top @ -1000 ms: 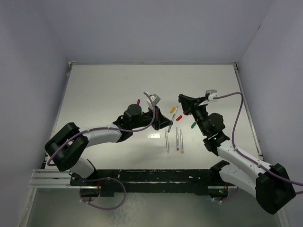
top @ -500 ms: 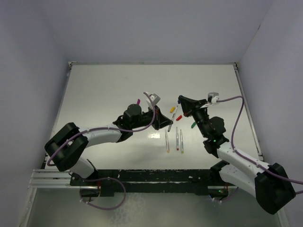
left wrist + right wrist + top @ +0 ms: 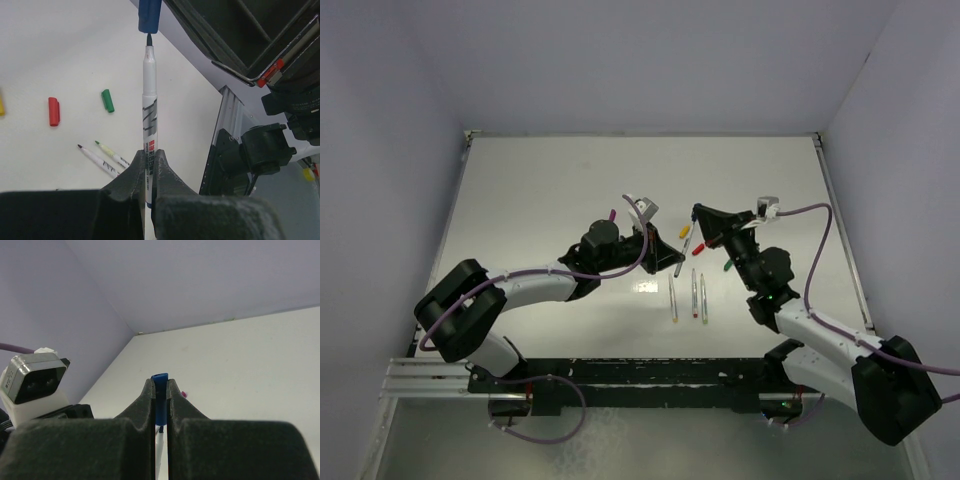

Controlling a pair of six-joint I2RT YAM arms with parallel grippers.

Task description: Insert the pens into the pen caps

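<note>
Arm L (image 3: 535, 283) + arm R (image 3: 820, 335) nose-to-nose, pen (image 3: 149, 125) tip just off blue cap (image 3: 149, 15)

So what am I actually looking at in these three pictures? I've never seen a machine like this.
It is a robot with a left arm and a right arm, bolted to the near edge of a white table. One picture looks down from above. The other two come from small cameras on the wrists, so each shows its own fingers. The left hand is shut on a pen, tip pointing away. The right hand is shut on a blue cap, held right at that tip but not yet pushed on. On the table lie three more pens, a yellow cap, a red cap and a green cap.
</note>
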